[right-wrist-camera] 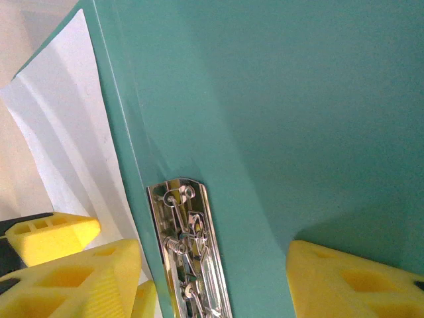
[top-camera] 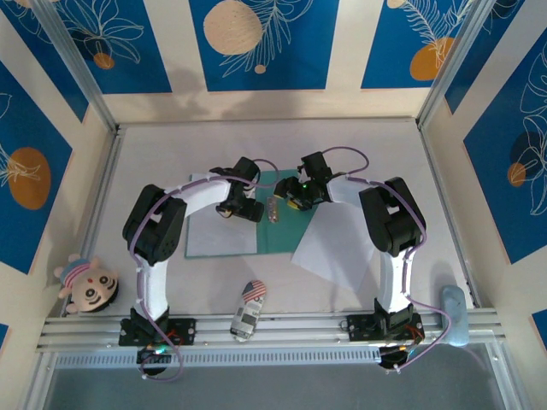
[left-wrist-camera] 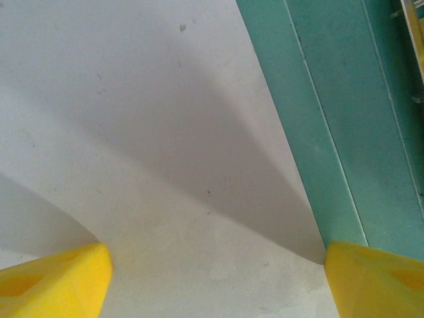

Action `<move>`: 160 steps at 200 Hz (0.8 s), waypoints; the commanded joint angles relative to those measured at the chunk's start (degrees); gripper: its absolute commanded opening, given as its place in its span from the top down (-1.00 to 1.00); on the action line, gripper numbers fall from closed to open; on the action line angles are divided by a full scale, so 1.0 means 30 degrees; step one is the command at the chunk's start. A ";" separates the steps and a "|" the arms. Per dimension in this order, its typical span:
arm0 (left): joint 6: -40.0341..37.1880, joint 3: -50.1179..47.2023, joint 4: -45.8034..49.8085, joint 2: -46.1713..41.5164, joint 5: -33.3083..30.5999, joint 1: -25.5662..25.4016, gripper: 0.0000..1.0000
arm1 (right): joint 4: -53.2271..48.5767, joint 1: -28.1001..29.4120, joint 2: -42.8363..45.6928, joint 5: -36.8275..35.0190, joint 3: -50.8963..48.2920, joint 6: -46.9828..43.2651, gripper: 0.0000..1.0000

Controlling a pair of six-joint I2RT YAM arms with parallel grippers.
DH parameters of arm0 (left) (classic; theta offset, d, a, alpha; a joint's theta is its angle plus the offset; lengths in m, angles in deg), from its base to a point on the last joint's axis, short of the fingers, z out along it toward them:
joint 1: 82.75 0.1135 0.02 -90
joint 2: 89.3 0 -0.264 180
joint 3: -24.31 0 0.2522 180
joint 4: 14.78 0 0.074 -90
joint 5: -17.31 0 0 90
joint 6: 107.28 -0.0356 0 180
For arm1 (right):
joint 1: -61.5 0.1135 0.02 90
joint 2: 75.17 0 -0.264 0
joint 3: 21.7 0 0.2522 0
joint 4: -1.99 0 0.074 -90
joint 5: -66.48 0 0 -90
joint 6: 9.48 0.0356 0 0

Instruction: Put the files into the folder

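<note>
Plainly, the left pincer is standing spread wide and pinching nothing. Its yellow fingers are hovering close over a white sheet, and I cannot tell whether they are touching it. Just past the finger nearer the crease, the sheet's edge is giving way to the teal folder.

The right pincer is likewise standing parted and gripping nothing. The folder's metal clip is lying between its fingers, and the green card is spreading out beyond them. Past the clip, on this pincer's left, the white sheet is lying on the folder's left cover.

Seen from above, the two pincers are facing each other across the clip, near together. A second white sheet is lying on the desk on the right pincer's outer side, meeting the folder's edge. Nearer the arm bases than either pincer, a toy car is showing a stars-and-stripes pattern.
</note>
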 commanded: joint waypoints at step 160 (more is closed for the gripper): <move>0.6641 -0.0695 -0.0237 -0.3554 -0.2036 -0.3878 -0.32 | 0.0254 -0.0547 0.2224 0.1145 -0.0702 0.0016 -0.21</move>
